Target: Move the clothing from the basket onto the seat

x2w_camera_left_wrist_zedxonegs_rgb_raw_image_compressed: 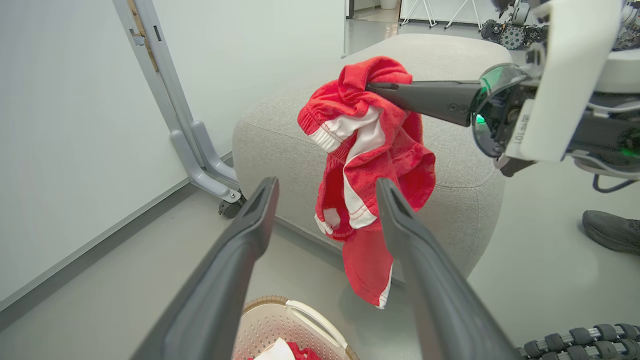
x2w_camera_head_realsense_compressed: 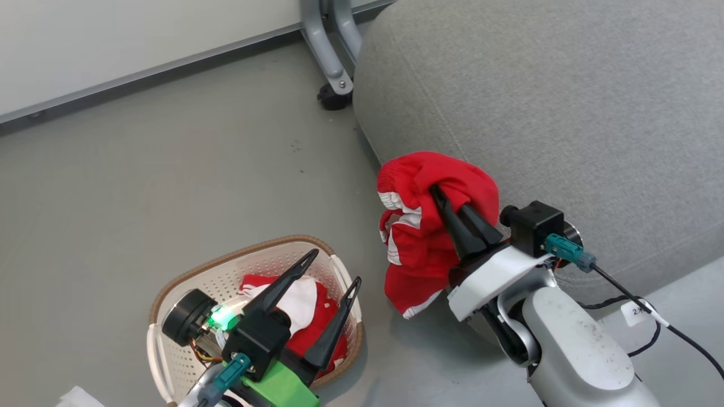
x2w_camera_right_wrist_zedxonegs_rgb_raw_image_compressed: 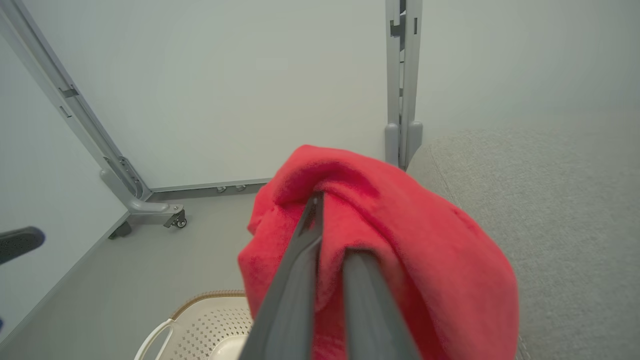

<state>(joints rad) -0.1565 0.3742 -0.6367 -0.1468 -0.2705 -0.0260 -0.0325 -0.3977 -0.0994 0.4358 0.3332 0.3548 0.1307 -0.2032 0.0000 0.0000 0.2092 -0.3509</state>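
- A white partition panel on grey wheeled legs (x2w_camera_head_realsense_compressed: 331, 53) stands on the grey floor (x2w_camera_head_realsense_compressed: 169, 169), at the far rounded corner of the sofa (x2w_camera_head_realsense_compressed: 565, 113).
- In the left wrist view a dark shoe (x2w_camera_left_wrist_zedxonegs_rgb_raw_image_compressed: 610, 230) rests on the floor, past the sofa's near corner.
- A black cable (x2w_camera_head_realsense_compressed: 650, 305) with a white tag hangs from the right arm, over the floor along the sofa's lower edge.
- The right gripper (x2w_camera_head_realsense_compressed: 449, 203) is pinched narrow on a bunched red garment with white trim (x2w_camera_head_realsense_compressed: 416, 254). Its fingers are buried in the top fold.
- That garment hangs in the air against the sofa's upright side, near the rounded corner, its hem clear of the floor. No part of it lies on the seat top. Whether it touches the upholstery cannot be told.
- The sofa's side and its rounded edge lie between the hanging garment and the seat top.
- The cream perforated basket with a brown rim (x2w_camera_head_realsense_compressed: 243, 270) stands on the floor, near the sofa's lower edge and apart from it.
- Inside the basket lies a second red garment with a white patch (x2w_camera_head_realsense_compressed: 300, 302), crumpled on the bottom.
- The left gripper (x2w_camera_head_realsense_compressed: 336, 267) hangs above the basket with its fingers spread wide, gripping nothing.
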